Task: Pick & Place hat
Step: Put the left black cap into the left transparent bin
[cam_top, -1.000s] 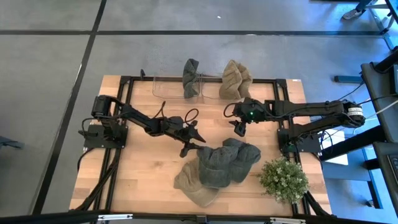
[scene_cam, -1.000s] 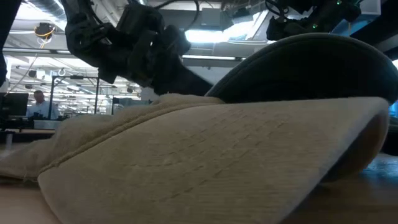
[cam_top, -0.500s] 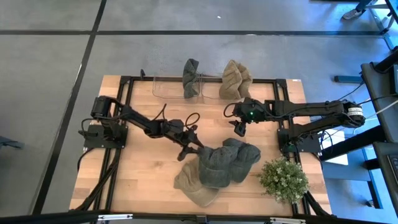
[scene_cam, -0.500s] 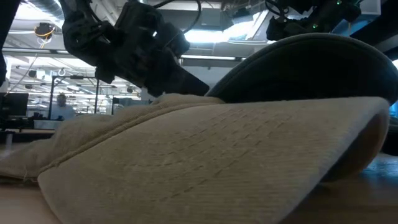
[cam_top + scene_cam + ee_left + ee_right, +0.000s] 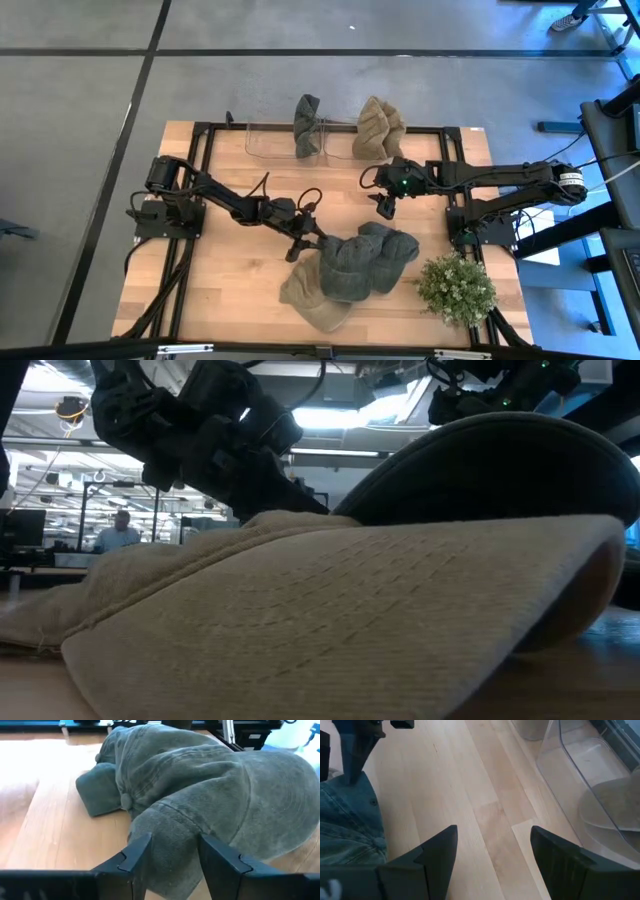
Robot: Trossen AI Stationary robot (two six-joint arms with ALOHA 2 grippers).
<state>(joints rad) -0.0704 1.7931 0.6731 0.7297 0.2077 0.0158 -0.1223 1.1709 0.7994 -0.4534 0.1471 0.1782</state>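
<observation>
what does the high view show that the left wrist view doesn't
Only the high view shows the whole table: the right gripper hovering open over bare wood, the clear bin at the far edge with a grey hat and a tan hat lying in it, the plant and the tan cap in the pile.

Only the left wrist view shows the left gripper open, its fingers either side of the green cap's edge.

Both show that grey-green pile and the wooden tabletop.
</observation>
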